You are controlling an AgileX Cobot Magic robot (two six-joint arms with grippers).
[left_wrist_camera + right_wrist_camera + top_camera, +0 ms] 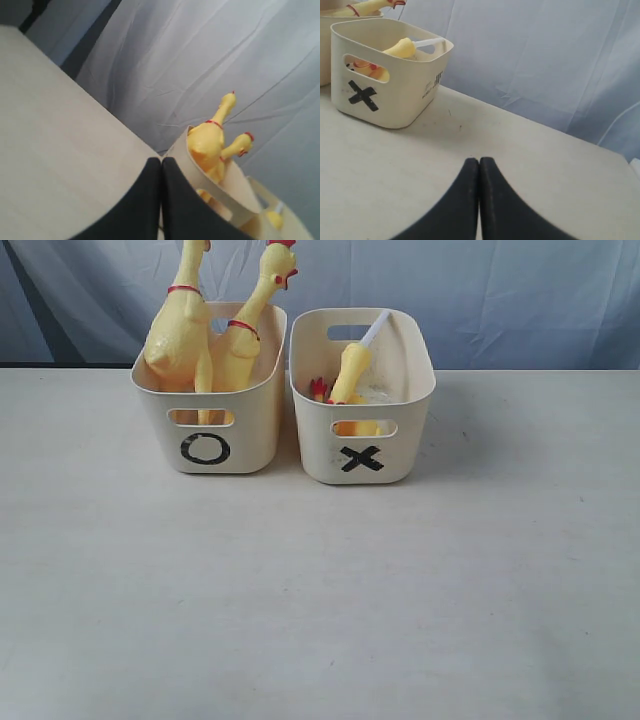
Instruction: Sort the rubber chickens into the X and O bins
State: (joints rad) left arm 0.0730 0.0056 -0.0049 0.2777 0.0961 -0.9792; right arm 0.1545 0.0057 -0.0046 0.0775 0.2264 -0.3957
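Left gripper (161, 165) and right gripper (479, 162) both pinched closed, empty, above table (320, 590); exterior view: O bin (255, 435) 11 o'clock, X bin (315, 445) 12.

Yellow chickens (185, 335), cream bins (210, 415)

Two cream bins stand just beside each other toward the back of the pale table (320, 600). The O bin (250, 435), on the left, holds two tall rubber chickens, the left chicken (178, 335) upright and the right chicken (252, 325) leaning right. The X bin (405, 445) holds a smaller chicken (351, 368) with a white tube (376, 328) slanting up to the right. A blue-grey cloth (500, 295) hangs behind
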